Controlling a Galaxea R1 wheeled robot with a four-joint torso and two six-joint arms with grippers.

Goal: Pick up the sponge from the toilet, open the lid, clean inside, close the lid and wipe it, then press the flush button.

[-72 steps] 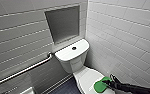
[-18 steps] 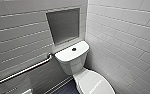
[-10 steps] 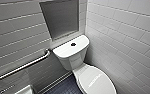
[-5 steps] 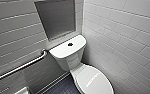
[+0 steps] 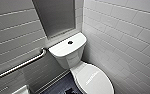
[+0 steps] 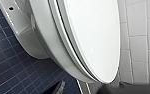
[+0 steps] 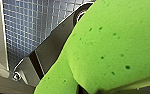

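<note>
The white toilet stands in the corner with its lid [image 5: 96, 80] down. The flush button [image 5: 70, 42] is a small dark disc in the middle of the white tank cover [image 5: 63, 48]. In the left wrist view the shut lid [image 6: 93, 37] shows from the side above the bowl [image 6: 38, 37], and my left gripper [image 6: 91, 91] hangs open and empty low beside the bowl. The bright green sponge [image 7: 111, 50] looms large in the right wrist view, squeezed in my right gripper [image 7: 82, 88], which is shut on it.
A steel grab bar [image 5: 18, 66] runs along the left wall. A recessed niche [image 5: 56, 17] sits above the tank. A white tiled wall [image 5: 126, 37] stands close on the toilet's right. The floor [image 6: 11, 70] is small dark blue tiles.
The head camera has shifted, so the toilet sits a little differently in the picture. About seven seconds ago the sponge was over the lid in the head view; now it is not.
</note>
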